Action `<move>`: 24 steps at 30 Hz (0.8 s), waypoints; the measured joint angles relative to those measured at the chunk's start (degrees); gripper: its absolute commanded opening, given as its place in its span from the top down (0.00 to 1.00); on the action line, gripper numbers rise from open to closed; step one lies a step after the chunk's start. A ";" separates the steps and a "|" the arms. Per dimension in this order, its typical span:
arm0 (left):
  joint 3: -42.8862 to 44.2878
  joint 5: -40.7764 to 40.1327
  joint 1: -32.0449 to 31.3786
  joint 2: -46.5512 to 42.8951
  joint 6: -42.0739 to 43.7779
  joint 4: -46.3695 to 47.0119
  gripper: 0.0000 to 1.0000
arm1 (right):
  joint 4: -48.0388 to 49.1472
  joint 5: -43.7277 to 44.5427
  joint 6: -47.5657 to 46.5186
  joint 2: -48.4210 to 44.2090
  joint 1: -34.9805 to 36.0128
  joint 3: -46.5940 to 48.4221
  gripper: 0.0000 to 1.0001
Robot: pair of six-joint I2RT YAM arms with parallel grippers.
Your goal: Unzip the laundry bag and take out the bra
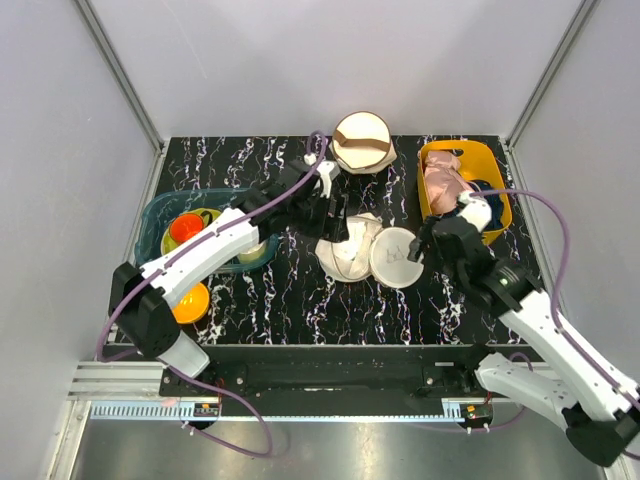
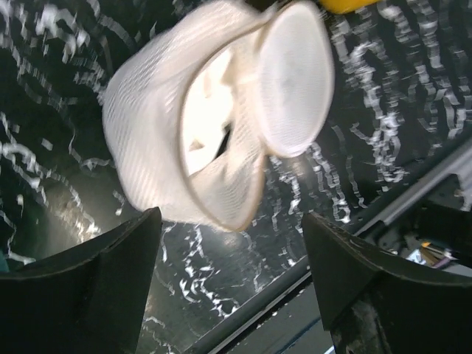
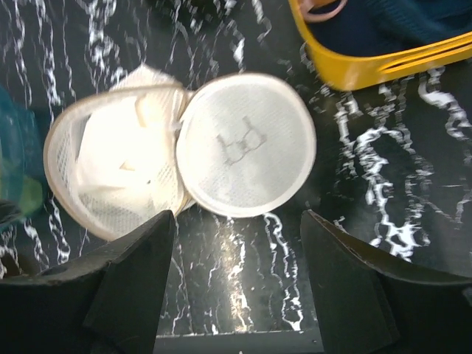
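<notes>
Laundry bag (image 1: 365, 250) lies unzipped in the middle of the table (image 1: 280, 300), its mesh halves splayed, well back from the near edge. The left gripper (image 2: 230, 243) and right gripper (image 3: 236, 236) hover close by, jaws apart, holding nothing. The bra (image 3: 118, 169) sits crumpled in the left half. It is probably light and floppy, best pinched at a raised fold, though the mesh may lift with it. Farther back, a yellow bin (image 1: 440, 150) and a banded round bag (image 1: 362, 142) crowd the far side, so the near side looks freer.
</notes>
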 measured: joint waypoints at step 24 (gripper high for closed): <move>-12.33 5.95 4.98 4.98 -9.18 9.20 1.00 | 28.52 -27.43 -0.81 37.40 0.04 3.89 0.36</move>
